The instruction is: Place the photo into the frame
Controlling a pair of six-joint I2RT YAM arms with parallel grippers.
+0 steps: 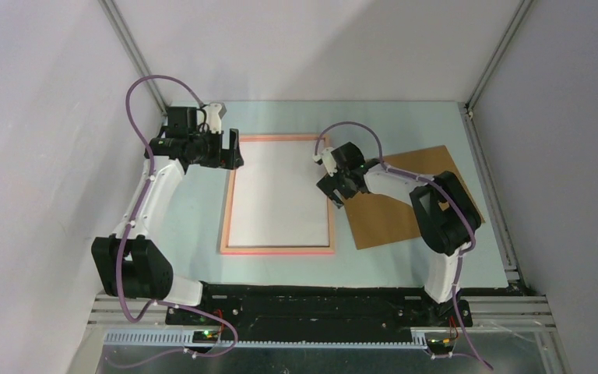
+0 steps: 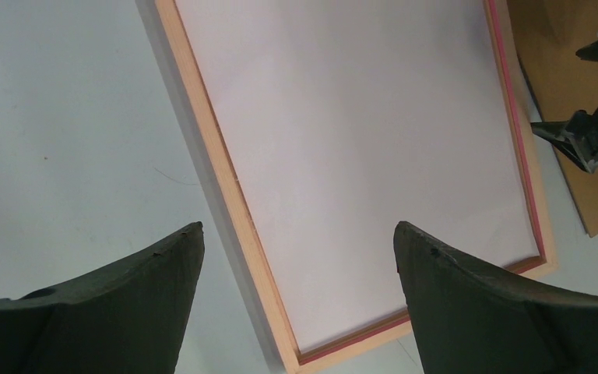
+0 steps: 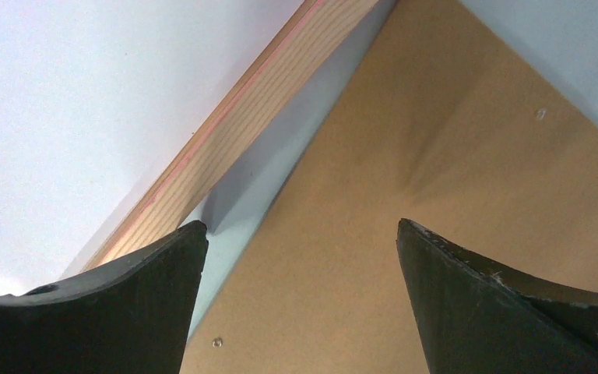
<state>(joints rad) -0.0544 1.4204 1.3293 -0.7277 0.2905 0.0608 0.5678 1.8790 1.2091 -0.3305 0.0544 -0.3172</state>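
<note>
Brown backing board (image 1: 393, 220) on table (image 1: 195, 234)

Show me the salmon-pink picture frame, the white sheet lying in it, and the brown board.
salmon-pink rectangular picture frame (image 1: 276, 249), top external view, on its near border.
white rectangular sheet (image 1: 280, 191), top external view, on its middle.
flat brown board (image 1: 389, 222), top external view, on its bare near part.

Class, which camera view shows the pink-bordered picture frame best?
The top external view: the whole frame lies inside the picture, with all four sides visible. The left wrist view cuts off one end of it; the right wrist view shows only a strip of one wooden side.
</note>
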